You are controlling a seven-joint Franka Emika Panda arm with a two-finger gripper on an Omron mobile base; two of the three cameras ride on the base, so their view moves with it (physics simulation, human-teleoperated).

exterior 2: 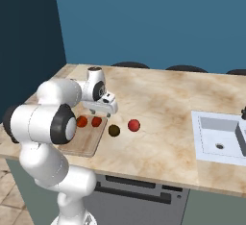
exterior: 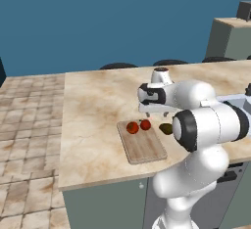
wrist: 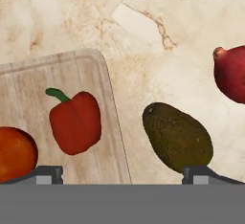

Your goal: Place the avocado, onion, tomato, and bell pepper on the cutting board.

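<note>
**Two on the board, two on the counter**

I see the tan, grained cutting board (wrist: 28, 89) carrying the orange-red tomato (wrist: 14, 158) and the lumpy red bell pepper (wrist: 75, 121), side by side. The dark oval avocado (wrist: 178, 137) lies just off its rounded edge on the marble counter (wrist: 143, 27); the crimson onion (wrist: 232, 73) sits beyond. My gripper (wrist: 122, 173) hangs above, jaws spread wide, empty.

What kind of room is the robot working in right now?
It looks like a simulated kitchen: a marble-look counter with a sink set into it, and a wooden cutting board with vegetables such as a bell pepper and a tomato.
</note>
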